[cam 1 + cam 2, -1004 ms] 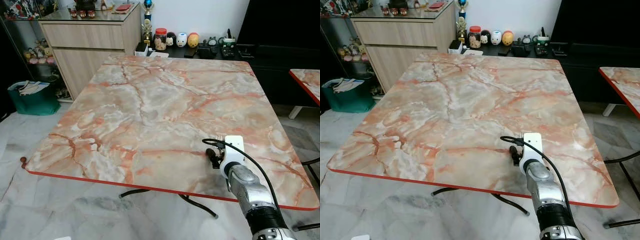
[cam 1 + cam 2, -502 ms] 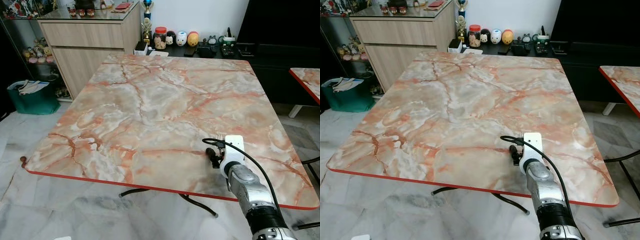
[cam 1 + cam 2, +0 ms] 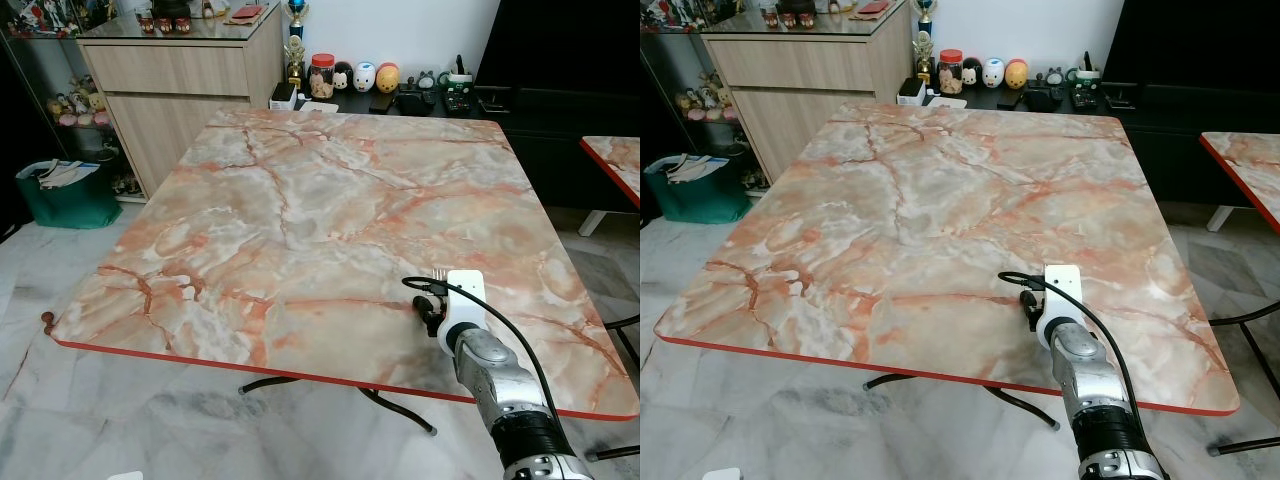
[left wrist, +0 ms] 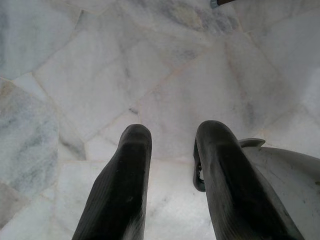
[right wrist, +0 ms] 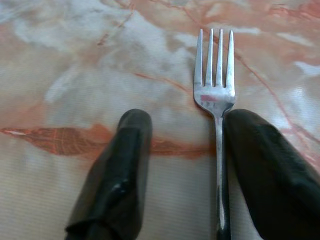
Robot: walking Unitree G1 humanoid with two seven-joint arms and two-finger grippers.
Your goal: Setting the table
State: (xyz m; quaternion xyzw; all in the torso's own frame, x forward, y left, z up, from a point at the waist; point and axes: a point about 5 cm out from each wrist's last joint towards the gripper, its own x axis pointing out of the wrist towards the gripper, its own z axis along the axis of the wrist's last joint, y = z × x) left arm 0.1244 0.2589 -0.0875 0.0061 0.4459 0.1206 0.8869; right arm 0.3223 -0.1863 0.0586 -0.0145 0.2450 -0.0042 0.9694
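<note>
A silver fork point(image 5: 215, 95) lies flat on the pink marble-patterned table point(image 3: 300, 200), tines pointing away from me. My right gripper point(image 5: 190, 120) is low over the table near its front right edge, open, with the fork's handle lying along the inner side of one finger point(image 5: 265, 165). The other finger point(image 5: 120, 170) stands apart from the fork. In the left eye view the fork's tines point(image 3: 437, 273) poke out beyond the white wrist mount point(image 3: 465, 295). My left gripper point(image 4: 175, 131) hangs idle over the marble floor, open and holding nothing.
A wooden cabinet point(image 3: 180, 90) and a green bag point(image 3: 65, 195) stand at the far left. Jars and figurines point(image 3: 350, 78) line a low black unit behind the table. A second table's corner point(image 3: 615, 160) and a black metal leg point(image 3: 620, 325) are to the right.
</note>
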